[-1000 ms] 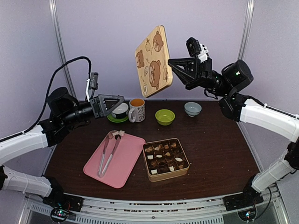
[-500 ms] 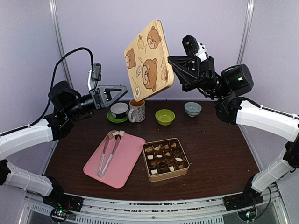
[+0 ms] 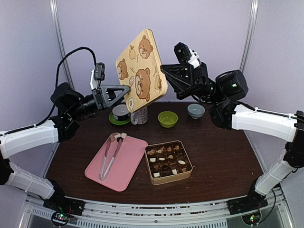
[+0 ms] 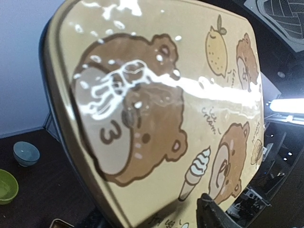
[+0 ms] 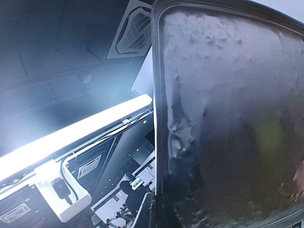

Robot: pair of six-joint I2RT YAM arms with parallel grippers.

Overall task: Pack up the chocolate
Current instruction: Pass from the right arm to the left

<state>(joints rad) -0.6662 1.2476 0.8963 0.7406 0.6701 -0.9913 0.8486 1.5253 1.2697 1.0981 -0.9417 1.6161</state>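
Glossy square bear-print lid (image 3: 140, 71) with rounded corners, pinched tight in right fingers (image 3: 167, 72); left fingers (image 3: 116, 87) parted at its edge. Chunky chocolates (image 3: 167, 159) in gridded gold tin (image 3: 166, 179).

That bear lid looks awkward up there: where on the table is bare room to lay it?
The widest bare patch of table lies right of the chocolate tin, in front of the grey bowl. A narrower strip runs between tin and green bowl. Crowded: the back left with mug and cup, and the pink tray bearing tongs.
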